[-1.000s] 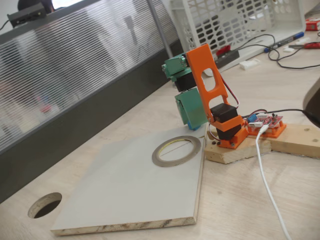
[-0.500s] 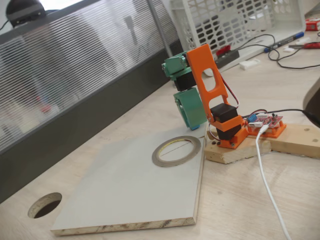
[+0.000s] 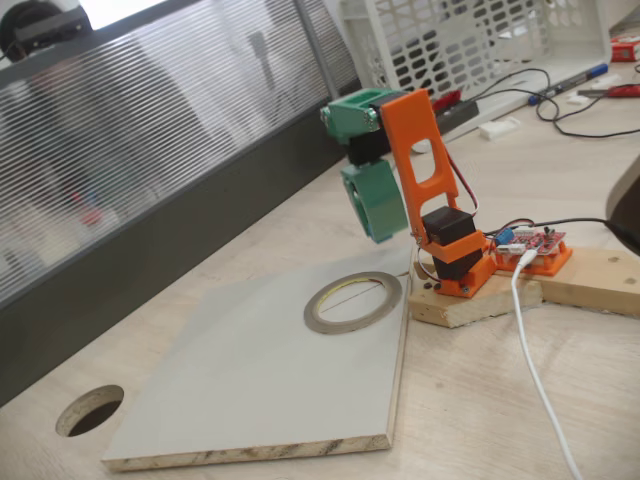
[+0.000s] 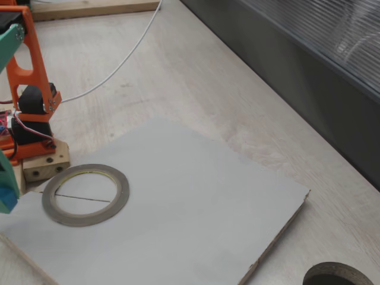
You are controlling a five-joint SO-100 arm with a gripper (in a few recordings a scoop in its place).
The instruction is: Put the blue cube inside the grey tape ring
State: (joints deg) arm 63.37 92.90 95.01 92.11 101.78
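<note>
The grey tape ring [image 3: 353, 301] is seen lying flat on a pale grey board [image 3: 250, 380] that rests on the wooden desk [image 3: 480, 400]; in a fixed view it sits near the board's far right corner, and in another fixed view the ring [image 4: 85, 194] lies close to the board's [image 4: 190, 202] left edge. A thin straight line is seen crossing the ring's open centre in both fixed views. The arm's orange link [image 3: 420, 160] is mounted on a wooden block [image 3: 470, 300] just beside the board, and the green gripper [image 3: 374, 208] is held raised, above and behind the ring, clear of the board and not touching the ring. The jaws are nearly closed, though the green body is turned so that the fingertips are not shown apart. In another fixed view, at the left edge, a green part [image 4: 8, 178] with a small sky-blue patch at its lower end is seen just left of the ring; this patch may be the blue cube [image 4: 7, 199], but it cannot be told for certain, nor whether it is gripped. A white cable [image 3: 535, 370] is trailed across the desk, and a round dark hole [image 3: 90, 410] is cut through the desk near the board's near corner.
</note>
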